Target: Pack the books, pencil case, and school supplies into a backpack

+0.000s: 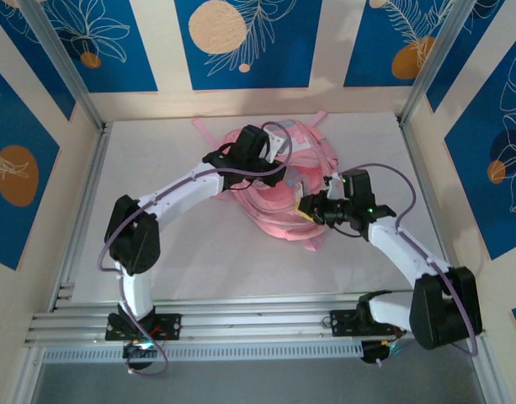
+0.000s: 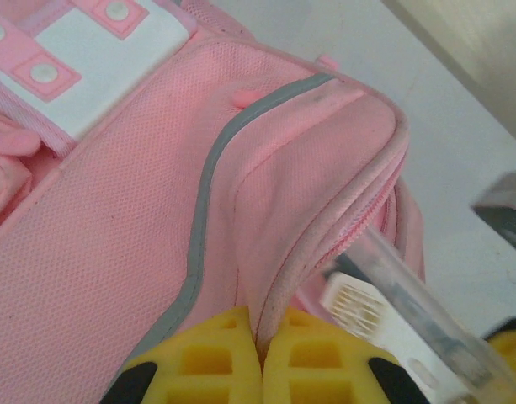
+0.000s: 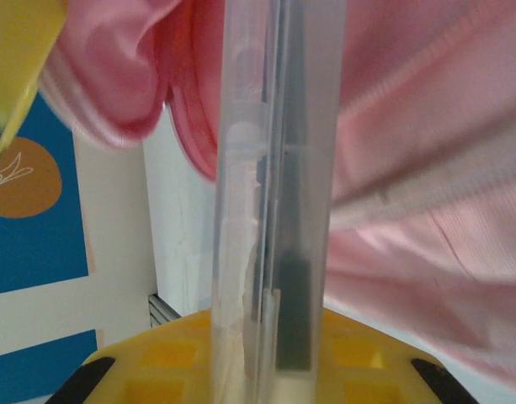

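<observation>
While the pink backpack [image 1: 270,198] lies slumped on the white table [image 1: 199,261], both arms reach in to it, one from each side. On the backpack's left side, the left claw [image 2: 259,349] is pinched tight on a fold of the backpack's pink cloth, right beside the zipper [image 2: 359,227]. Its two yellow fingertips [image 2: 207,358] press together with only the thin cloth between them. A grey stripe [image 2: 207,194] runs along the backpack's cloth just above that pinch. A white patch [image 2: 98,50] with pink snaps sits near the backpack's far corner in the left wrist view. On the backpack's right side, the right claw [image 3: 274,370] grips a clear plastic case [image 3: 279,185] (you can see long grey things inside it). This case stands straight up between the yellow fingers, which are squeezed close around it. Its far end is at the backpack's zipper opening, and pink cloth hangs close to it on both sides. Seen from above, the right claw sits at the backpack's right edge. Thin pink straps [image 1: 312,242] trail from the backpack's far side onto the table.
</observation>
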Robot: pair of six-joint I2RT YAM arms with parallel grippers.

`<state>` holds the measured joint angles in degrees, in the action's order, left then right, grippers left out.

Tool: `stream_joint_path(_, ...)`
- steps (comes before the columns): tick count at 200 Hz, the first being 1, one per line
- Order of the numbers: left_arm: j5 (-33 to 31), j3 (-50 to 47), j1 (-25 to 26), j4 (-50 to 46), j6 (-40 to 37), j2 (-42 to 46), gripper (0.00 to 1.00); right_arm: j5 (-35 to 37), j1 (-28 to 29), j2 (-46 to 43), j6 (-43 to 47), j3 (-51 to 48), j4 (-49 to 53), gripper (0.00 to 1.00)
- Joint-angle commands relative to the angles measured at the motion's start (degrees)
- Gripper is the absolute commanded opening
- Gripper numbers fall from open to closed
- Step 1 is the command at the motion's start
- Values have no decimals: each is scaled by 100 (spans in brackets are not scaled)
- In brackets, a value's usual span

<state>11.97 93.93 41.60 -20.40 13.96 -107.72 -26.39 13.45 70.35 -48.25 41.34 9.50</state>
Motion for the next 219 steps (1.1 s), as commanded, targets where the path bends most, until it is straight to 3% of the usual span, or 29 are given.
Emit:
stream_joint_path(1, 438, -23, 107, 590, 212, 595, 0, -185, 136, 414, -300, 427, -800, 0)
stream_joint_path(29, 480, -24, 188, 572, 201, 612, 0, -187, 329, 949, -568, 901, -1153, 0)
stream_joint_path(82, 729, -147, 221, 854, 514, 625, 0, 496, 921, 1758, -1200, 1447, -1089, 6)
stream_joint_path(116, 504, -211, 223, 923, 495, 706, 0, 609, 967, 1716, -1288, 1374, -1087, 42)
stream_joint_path(145, 377, -302, 204, 1007, 501, 701, 0, 781, 879, 1178, -992, 1128, -592, 54)
stream_joint_path(175, 359, -323, 193, 1064, 529, 682, 0, 969, 779, 537, -619, 829, 188, 51)
stream_joint_path(201, 374, -340, 199, 1096, 596, 706, 0, 1100, 703, 154, -479, 444, 330, 22)
stream_joint_path(219, 437, -336, 194, 1130, 691, 700, 0, 1088, 732, 132, -473, 317, 94, 12)
